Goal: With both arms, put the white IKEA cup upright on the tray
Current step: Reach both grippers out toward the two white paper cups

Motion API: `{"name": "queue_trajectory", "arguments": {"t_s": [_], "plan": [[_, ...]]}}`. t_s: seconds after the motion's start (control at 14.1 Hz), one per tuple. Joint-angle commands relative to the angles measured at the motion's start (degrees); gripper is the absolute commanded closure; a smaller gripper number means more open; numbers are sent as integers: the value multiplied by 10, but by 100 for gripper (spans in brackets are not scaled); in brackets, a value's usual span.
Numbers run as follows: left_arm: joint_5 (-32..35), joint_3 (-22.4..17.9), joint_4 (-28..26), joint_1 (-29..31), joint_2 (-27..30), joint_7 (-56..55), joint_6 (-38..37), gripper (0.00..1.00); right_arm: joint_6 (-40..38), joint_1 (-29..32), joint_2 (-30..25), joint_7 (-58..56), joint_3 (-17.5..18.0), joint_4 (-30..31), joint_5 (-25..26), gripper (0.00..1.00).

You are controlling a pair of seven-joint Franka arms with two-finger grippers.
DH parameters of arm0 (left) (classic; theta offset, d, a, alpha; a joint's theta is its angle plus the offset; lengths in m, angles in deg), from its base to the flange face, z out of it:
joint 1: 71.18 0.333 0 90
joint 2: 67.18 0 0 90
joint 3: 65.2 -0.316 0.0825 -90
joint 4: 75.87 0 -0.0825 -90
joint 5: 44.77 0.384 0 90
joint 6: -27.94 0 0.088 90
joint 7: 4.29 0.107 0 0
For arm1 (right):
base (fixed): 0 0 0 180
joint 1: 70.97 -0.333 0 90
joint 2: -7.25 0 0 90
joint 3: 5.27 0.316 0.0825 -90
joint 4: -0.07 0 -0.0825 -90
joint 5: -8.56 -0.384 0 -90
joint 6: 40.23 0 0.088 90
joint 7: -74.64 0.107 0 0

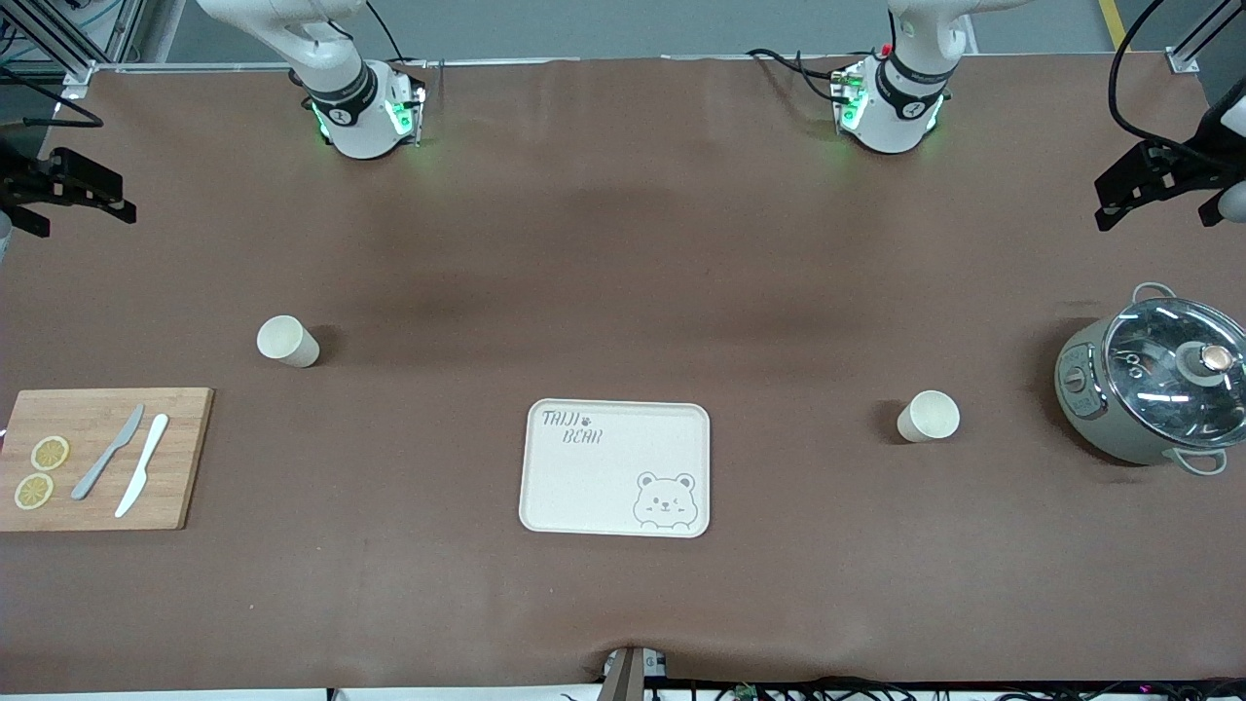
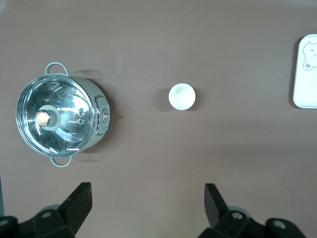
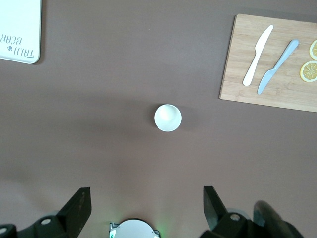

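Two white cups stand upright on the brown table. One cup [image 1: 287, 341] is toward the right arm's end, also in the right wrist view [image 3: 168, 117]. The other cup [image 1: 928, 416] is toward the left arm's end, also in the left wrist view [image 2: 182, 96]. The cream tray [image 1: 615, 467] with the bear drawing lies between them, nearer the front camera, and holds nothing; its edge shows in both wrist views [image 2: 307, 74] [image 3: 20, 29]. My left gripper [image 1: 1158, 209] [image 2: 147, 201] is open and empty, high over the table near the pot. My right gripper [image 1: 80, 209] [image 3: 146, 203] is open and empty, high over the table's other end.
A grey pot with a glass lid [image 1: 1154, 385] [image 2: 57, 116] stands at the left arm's end. A wooden cutting board [image 1: 97, 458] [image 3: 270, 59] with two knives and two lemon slices lies at the right arm's end. Both arm bases stand along the table's back edge.
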Motion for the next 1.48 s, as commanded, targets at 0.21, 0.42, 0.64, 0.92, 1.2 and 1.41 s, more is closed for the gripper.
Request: {"name": "queue_trajectory", "arguments": {"t_s": [0.21,0.42,0.64,0.92,1.2,1.41], "plan": [[16,4,13,4,-14,5,-10,0,-5,3,-11,-2,2,6,7,0],[17,5,13,1,-21,6,-10,0,-3,3,-11,-2,2,6,7,0],[15,5,5,2,-36,7,-4,0,2,4,-6,0,1,-2,-2,0],[14,5,-32,2,-40,-6,44,0,-3,2,25,1,1,-42,-1,0],[11,5,-45,6,-76,-6,75,0,-3,1,50,-3,1,-45,0,0],[11,4,-60,7,-109,-10,121,0,2,0,80,-3,2,-43,7,0]]}}
